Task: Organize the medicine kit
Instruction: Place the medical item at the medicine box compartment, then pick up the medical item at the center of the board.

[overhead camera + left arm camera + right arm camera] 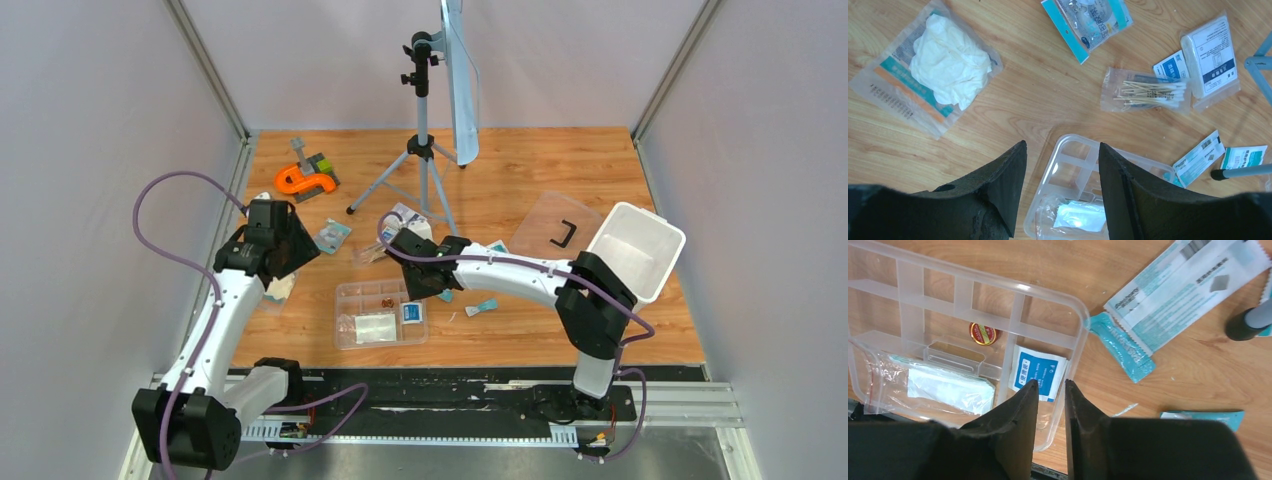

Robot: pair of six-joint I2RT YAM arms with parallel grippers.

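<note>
Wooden counter (520, 180): we judge filling of the tray (1078, 335) underway, right hand (1051, 385) barely parted and empty above the blue packet (1038, 372) lying in an end cell, left hand (1062, 145) wide and empty nearby; next we'd need the teal sachet (1120, 345) just beside the tray.

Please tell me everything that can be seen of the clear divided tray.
The clear divided tray is transparent plastic, rectangular with rounded corners, split by thin walls into compartments. It lies flat on the wooden table. It holds a round red-and-gold tin, a blue-and-white sachet and a clear bag with a white pad. The right gripper, narrowly open, hovers at one rim.
</note>
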